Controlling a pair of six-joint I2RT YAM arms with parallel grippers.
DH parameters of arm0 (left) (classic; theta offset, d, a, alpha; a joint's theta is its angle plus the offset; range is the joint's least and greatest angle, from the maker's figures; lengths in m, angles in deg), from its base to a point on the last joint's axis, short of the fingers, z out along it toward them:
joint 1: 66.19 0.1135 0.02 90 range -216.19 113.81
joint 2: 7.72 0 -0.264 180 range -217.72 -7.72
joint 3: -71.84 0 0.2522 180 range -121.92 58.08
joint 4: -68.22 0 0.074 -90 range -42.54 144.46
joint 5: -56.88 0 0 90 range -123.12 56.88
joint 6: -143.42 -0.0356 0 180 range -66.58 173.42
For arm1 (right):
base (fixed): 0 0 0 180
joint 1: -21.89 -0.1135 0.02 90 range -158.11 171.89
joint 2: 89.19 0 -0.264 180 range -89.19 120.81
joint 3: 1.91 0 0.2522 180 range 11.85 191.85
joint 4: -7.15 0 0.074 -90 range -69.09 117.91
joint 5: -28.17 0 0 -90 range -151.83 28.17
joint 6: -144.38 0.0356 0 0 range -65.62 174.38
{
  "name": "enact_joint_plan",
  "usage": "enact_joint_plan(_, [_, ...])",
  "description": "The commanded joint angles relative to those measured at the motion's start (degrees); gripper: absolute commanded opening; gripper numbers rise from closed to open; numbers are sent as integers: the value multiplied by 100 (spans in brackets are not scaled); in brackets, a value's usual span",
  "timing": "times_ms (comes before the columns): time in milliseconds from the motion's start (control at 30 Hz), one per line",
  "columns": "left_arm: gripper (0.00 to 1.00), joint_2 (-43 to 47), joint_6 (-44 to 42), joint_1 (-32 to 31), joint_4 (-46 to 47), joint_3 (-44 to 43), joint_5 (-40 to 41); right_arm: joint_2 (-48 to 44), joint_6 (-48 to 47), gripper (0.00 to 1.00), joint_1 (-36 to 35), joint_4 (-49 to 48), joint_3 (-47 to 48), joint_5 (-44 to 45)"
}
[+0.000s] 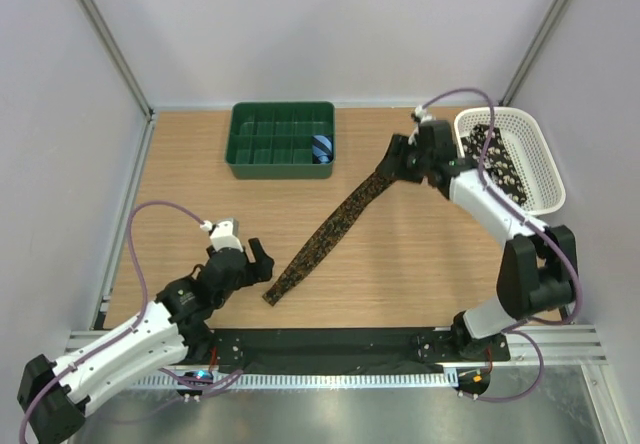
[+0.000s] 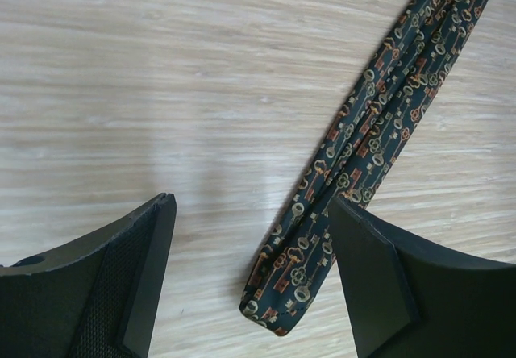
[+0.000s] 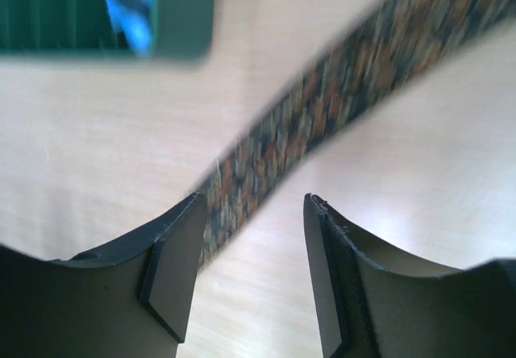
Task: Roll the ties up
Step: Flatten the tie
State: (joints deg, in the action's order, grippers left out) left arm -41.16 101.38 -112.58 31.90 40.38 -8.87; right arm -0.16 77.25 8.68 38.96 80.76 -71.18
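A dark tie (image 1: pixel 325 236) with small orange and tan key motifs lies flat and diagonal across the wooden table. Its near end (image 2: pixel 292 287) rests between the fingertips of my left gripper (image 2: pixel 251 276), closer to the right finger (image 2: pixel 372 277); that gripper is open and holds nothing. My right gripper (image 1: pixel 398 164) hovers over the tie's far end. In the right wrist view the blurred tie (image 3: pixel 322 108) runs from the upper right to under the left finger (image 3: pixel 173 269). The right gripper (image 3: pixel 250 253) is closing, with the tie seen between its fingers.
A green compartment tray (image 1: pixel 270 129) stands at the back with a small blue striped roll (image 1: pixel 321 147) in its right corner. A white basket (image 1: pixel 540 169) at the back right holds dark ties with pale spots (image 1: pixel 497 154). Frame posts stand at both back corners.
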Motion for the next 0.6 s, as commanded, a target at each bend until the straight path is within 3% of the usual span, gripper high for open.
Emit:
enact_joint_plan(0, [80, -295, -1067, -10, 858, -340, -52, -465, 928, 57, -242, -818, -1298, -217])
enact_joint_plan(267, [80, -1858, -1588, 33, 1720, -805, -368, -1072, 684, 32, -1902, -574, -2267, 652])
enact_joint_plan(400, [78, -2789, -1799, 95, 2010, -1043, -781, -1011, 385, 31, -2615, -373, -2259, 1320])
enact_joint_plan(567, [76, -3020, -1756, 235, 2555, -894, -992, -686, 367, 31, -3117, -283, -2144, 1980])
